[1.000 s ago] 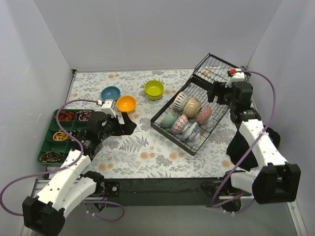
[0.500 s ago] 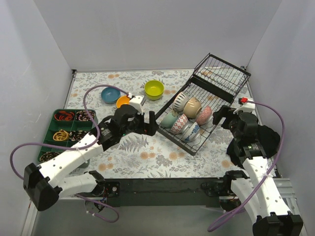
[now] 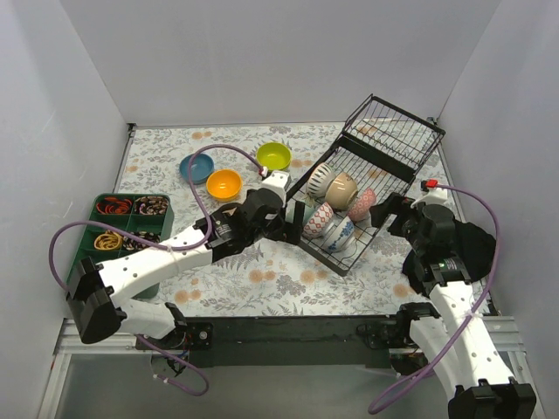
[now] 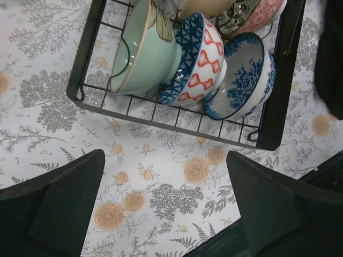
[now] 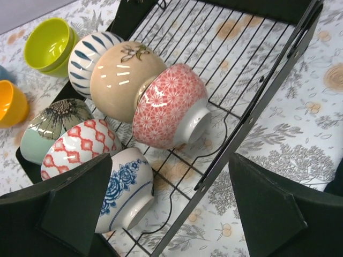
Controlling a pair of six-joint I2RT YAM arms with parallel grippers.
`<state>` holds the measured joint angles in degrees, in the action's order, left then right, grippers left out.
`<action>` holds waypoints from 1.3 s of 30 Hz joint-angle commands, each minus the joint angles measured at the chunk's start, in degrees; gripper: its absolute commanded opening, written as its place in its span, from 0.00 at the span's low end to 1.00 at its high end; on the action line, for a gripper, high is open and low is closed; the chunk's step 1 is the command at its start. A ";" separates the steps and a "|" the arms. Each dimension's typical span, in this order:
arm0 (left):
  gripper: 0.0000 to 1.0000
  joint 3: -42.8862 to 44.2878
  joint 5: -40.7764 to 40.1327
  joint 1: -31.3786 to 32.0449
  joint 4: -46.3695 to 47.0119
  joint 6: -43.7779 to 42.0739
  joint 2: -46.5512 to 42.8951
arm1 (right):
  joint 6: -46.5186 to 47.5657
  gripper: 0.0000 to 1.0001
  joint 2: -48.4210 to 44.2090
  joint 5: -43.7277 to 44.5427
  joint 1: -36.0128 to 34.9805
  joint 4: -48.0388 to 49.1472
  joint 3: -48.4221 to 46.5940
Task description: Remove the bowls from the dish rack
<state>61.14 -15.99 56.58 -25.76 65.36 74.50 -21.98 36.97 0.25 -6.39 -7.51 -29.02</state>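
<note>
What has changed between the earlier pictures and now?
The left end effector swung right, from the orange bowl to the near corner of the rack. The right end effector drew back from over the rack to its near right side. Both are open and empty. The bowls stayed put.

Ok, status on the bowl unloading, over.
Left tool open, empty, at near end of dish rack. Right tool open, empty, beside rack. Six bowls in rack. Nothing in the way.
</note>
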 commanded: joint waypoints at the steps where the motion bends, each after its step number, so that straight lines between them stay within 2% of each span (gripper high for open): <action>1: 0.98 4.68 -3.18 -1.46 -0.87 -3.04 -0.94 | -4.56 0.99 2.57 -5.08 0.07 -3.82 -3.32; 5: 0.98 6.79 5.24 -7.87 -2.45 -4.45 0.47 | -8.07 0.99 4.95 -7.89 -1.68 -9.96 -5.35; 7: 0.98 7.06 6.58 -11.65 -2.02 -5.77 0.03 | -9.92 0.99 5.74 -7.29 -3.35 -11.03 -5.96; 14: 0.98 0.56 4.39 -17.02 3.43 -7.36 -3.57 | -20.37 0.99 10.22 5.01 -22.14 -13.67 -8.16; 17: 0.98 -2.77 3.25 -19.04 5.19 -8.05 -5.59 | -25.12 0.98 10.66 8.97 -25.41 -13.85 -7.64; 24: 0.98 -5.07 -1.41 -19.66 6.24 -9.90 -8.93 | -32.42 0.98 11.72 15.65 -29.20 -16.92 -8.07; 30: 0.98 -5.51 -3.08 -19.66 6.60 -10.43 -10.69 | -37.07 0.95 14.27 16.97 -30.52 -17.63 -9.04; 39: 0.98 -5.69 -3.70 -19.66 6.69 -10.70 -11.48 | -41.30 0.90 17.25 16.28 -31.05 -13.24 -8.08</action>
<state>55.79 -18.02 36.97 -19.90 55.46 65.19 -59.44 52.99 15.31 -36.88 -23.77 -35.44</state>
